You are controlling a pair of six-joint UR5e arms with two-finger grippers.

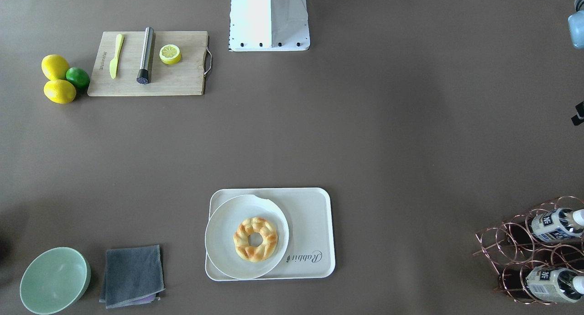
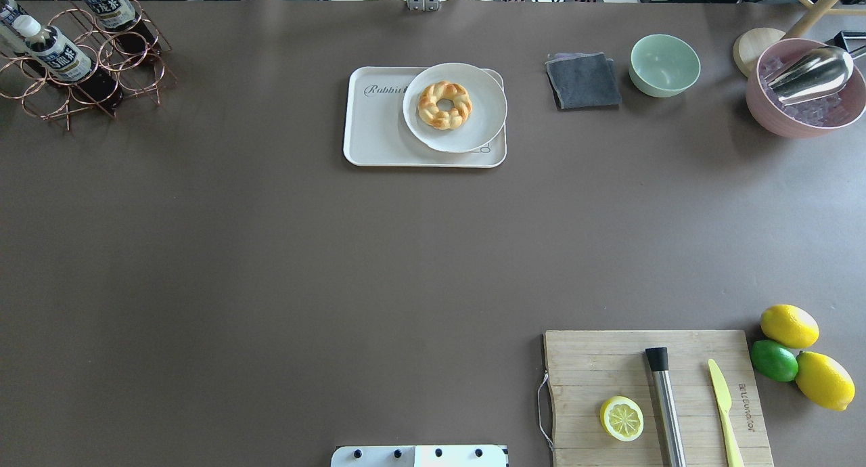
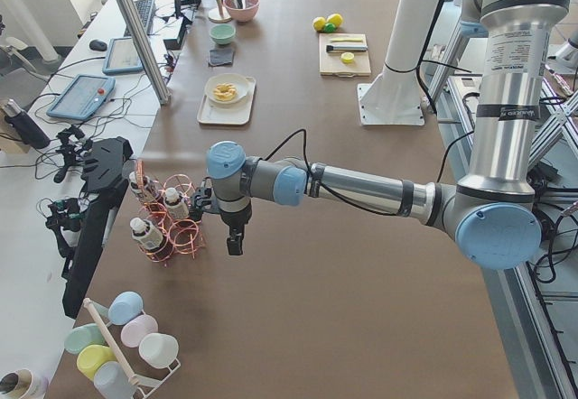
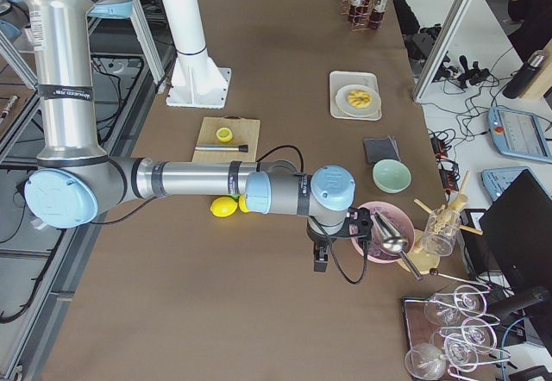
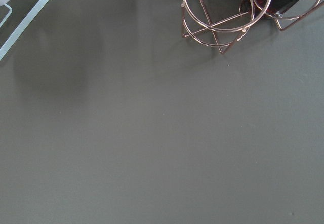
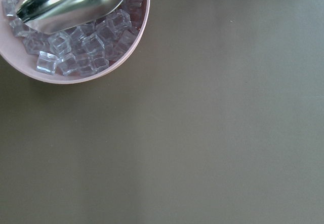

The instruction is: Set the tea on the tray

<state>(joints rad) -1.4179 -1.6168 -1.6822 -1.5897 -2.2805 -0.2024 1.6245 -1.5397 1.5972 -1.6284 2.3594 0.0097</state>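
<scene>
The left arm (image 3: 361, 188) and right arm (image 4: 194, 178) are silver tubes with pale-blue joint caps. A black cable (image 3: 301, 132) runs to the black left gripper (image 3: 234, 249).

Grey script "Rabbit" on the tray (image 2: 379, 132)

The table (image 2: 270, 250) looks matt, the tray (image 2: 379, 128) smooth plastic, the rack (image 2: 125, 51) shiny coppery wire, the board (image 2: 595, 365) bare wood.
</scene>
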